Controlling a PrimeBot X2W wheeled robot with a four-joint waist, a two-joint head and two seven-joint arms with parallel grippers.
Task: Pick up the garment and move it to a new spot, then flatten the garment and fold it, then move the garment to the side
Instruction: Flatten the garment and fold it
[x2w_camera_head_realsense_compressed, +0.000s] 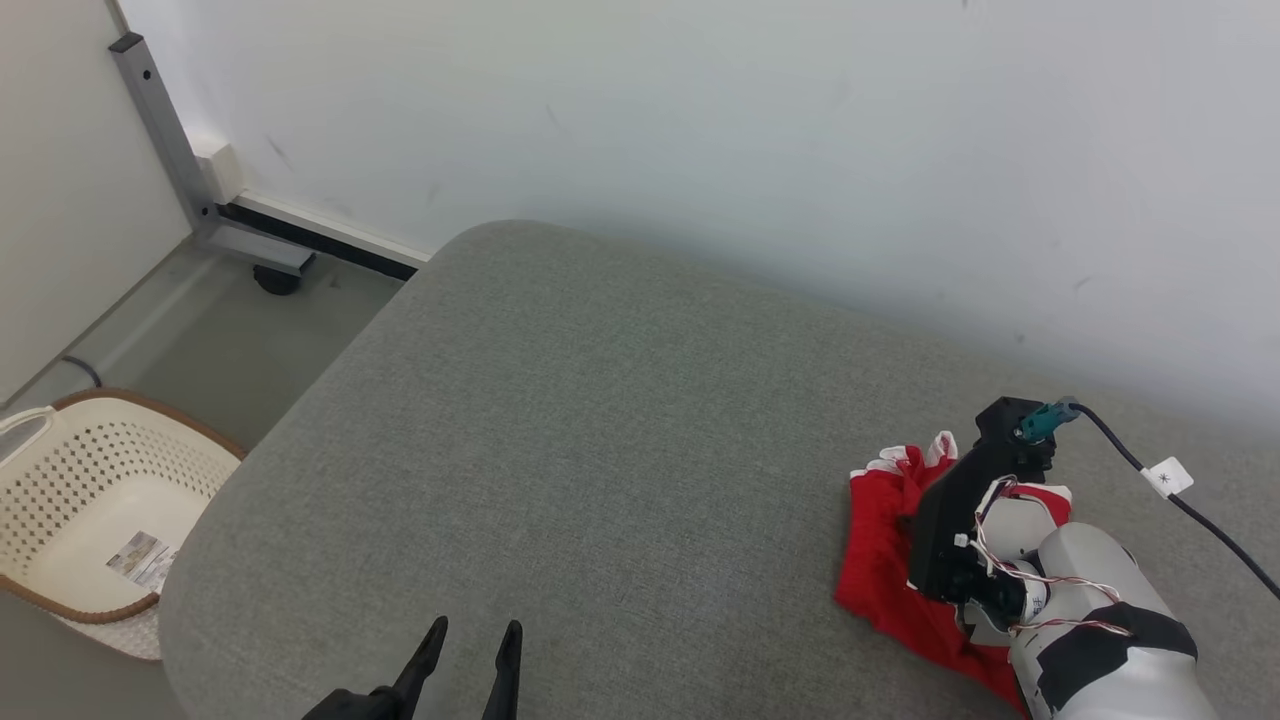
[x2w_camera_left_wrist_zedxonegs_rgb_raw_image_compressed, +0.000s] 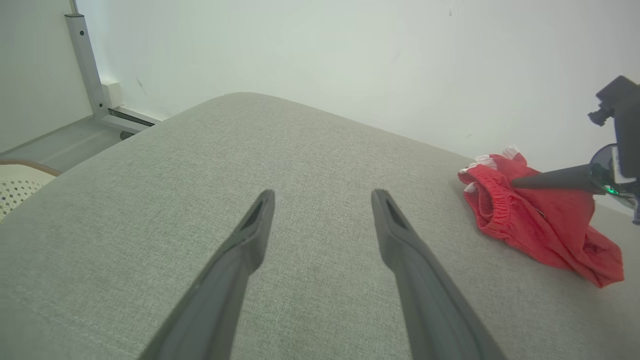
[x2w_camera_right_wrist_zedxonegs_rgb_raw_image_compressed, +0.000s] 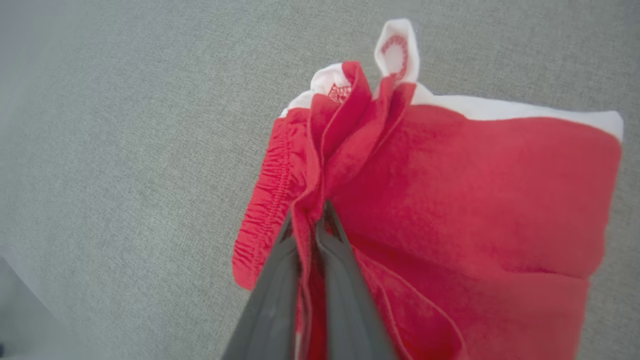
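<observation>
Garment (x2w_camera_head_realsense_compressed: 880, 560), red with white trim, bunched on grey cushion (x2w_camera_head_realsense_compressed: 600, 420) at lower right of head view. Right pincer (x2w_camera_right_wrist_zedxonegs_rgb_raw_image_compressed: 307, 215) clamped together on a raised fold of it, just beside gathered waistband (x2w_camera_right_wrist_zedxonegs_rgb_raw_image_compressed: 267, 185). Left pincer (x2w_camera_head_realsense_compressed: 475, 630) at bottom edge, left of centre, fingers (x2w_camera_left_wrist_zedxonegs_rgb_raw_image_compressed: 255, 220) wide apart over bare cushion, gripping nothing, well apart from garment. Basket (x2w_camera_head_realsense_compressed: 90, 470) at lower left, on floor beside cushion.

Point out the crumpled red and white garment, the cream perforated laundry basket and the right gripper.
Crumpled red and white garment (x2w_camera_right_wrist_zedxonegs_rgb_raw_image_compressed: 475, 190), right wrist view, broad red panel.
Cream perforated laundry basket (x2w_camera_head_realsense_compressed: 90, 465), head view, perforated inner wall.
Right gripper (x2w_camera_right_wrist_zedxonegs_rgb_raw_image_compressed: 307, 215), right wrist view, between fingertips pinching a fold.
</observation>
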